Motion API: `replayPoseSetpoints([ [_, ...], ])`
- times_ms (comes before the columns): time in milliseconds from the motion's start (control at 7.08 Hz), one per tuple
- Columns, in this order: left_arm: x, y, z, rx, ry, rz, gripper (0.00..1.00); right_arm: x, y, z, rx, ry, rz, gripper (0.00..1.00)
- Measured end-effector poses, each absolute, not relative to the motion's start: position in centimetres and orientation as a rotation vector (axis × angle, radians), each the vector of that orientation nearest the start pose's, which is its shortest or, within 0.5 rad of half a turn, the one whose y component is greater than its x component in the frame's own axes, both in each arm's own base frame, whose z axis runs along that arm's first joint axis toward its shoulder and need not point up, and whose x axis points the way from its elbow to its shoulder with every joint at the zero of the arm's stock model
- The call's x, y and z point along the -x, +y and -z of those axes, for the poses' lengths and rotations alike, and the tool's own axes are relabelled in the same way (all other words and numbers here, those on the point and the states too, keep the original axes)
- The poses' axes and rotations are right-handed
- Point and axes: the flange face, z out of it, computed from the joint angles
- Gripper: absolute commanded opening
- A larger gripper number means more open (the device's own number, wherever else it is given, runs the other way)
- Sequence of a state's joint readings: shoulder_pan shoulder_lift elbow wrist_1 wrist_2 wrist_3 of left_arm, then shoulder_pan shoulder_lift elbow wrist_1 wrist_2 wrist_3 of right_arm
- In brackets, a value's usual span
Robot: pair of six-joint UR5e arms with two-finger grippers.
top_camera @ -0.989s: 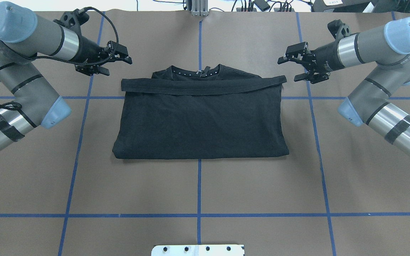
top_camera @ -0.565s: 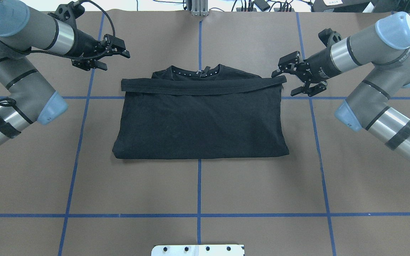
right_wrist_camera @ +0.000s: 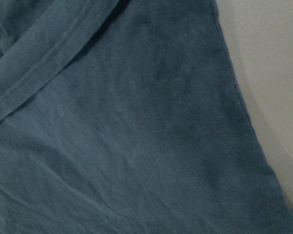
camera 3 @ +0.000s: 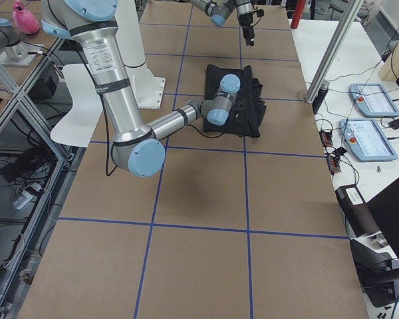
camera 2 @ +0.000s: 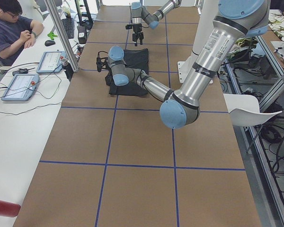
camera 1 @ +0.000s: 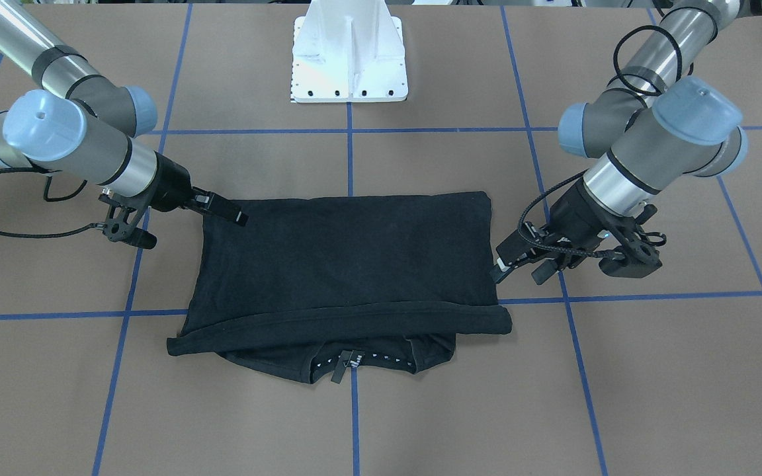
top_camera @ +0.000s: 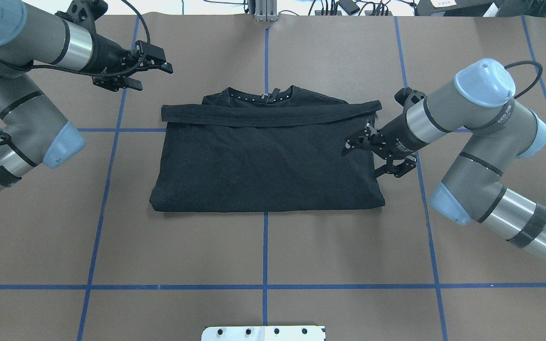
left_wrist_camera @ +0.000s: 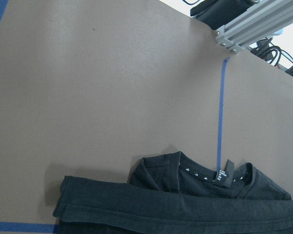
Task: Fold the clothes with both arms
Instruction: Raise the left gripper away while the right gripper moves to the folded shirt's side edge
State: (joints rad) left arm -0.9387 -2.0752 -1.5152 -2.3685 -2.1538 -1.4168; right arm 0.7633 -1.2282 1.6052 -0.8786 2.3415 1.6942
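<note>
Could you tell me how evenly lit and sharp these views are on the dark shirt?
Overhead exterior: even light, faint shadows, the T-shirt almost featureless black. Right wrist-mounted: very close, fabric slightly soft and washed to blue-grey. Left wrist-mounted: sharp, collar tag crisp.

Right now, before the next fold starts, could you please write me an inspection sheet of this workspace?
Surface: brown table with a blue tape grid; white base plate on the robot's side.
Job's things: black T-shirt lies flat and folded, its hem band lying across it near the collar.
Clutter: nothing seen.
Grippers: left gripper, jaws open, off the shirt beyond its far left corner; right gripper, jaws open, at the shirt's right edge, contact not clear.
Cables: black cable loops by the left wrist; second cable arcs by the right arm.
Surroundings: seated person at a side bench with control tablets; white chair beside the table.
</note>
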Motion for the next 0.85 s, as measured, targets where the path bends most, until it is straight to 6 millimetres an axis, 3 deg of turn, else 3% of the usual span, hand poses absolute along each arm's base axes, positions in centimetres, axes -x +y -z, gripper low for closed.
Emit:
replayPoseSetpoints([
  [424, -32.8, -58.1, -29.0, -0.207, 1.306, 0.302, 0.99, 41.4, -45.5, -39.8, 0.328, -1.122, -0.368, 1.00],
  [848, -32.7, -58.0, -28.9, -0.209, 1.308, 0.301, 0.99, 41.6, -44.6, -41.6, 0.325, -1.092, -0.376, 0.98],
])
